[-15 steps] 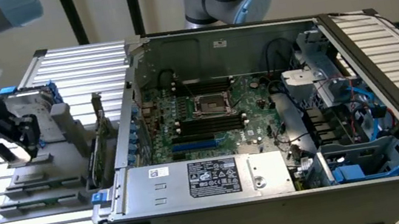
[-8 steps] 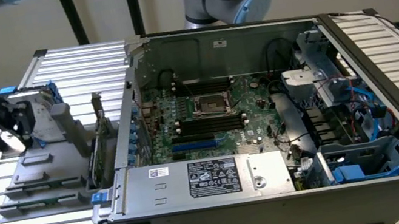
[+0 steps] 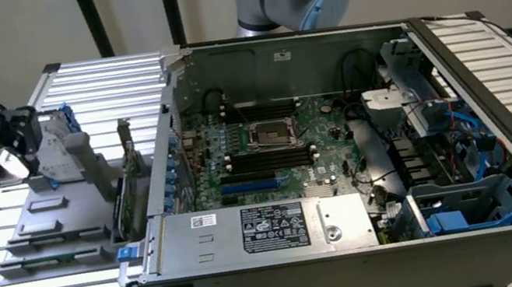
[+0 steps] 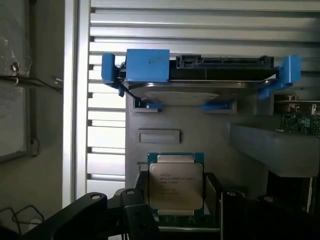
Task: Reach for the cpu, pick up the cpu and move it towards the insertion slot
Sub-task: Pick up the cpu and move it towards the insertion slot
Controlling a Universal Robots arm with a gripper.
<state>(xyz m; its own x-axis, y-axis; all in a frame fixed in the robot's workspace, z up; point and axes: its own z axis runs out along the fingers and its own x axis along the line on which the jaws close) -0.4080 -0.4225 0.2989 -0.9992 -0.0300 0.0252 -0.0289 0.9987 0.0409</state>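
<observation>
The black tool (image 3: 16, 164) hangs over the small square silvery cpu (image 4: 175, 182) and grey tray (image 3: 73, 211); I cannot tell its grip.

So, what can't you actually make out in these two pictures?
1) Print on the small square silvery-topped chip: too small to read, wrist view.
2) The grip on the chip: dark parts of the black gripper stand at its left and right sides, wrist view, but a grasp cannot be confirmed.
3) Dark centre of the shiny square silver-framed socket: details too small, exterior view.
</observation>
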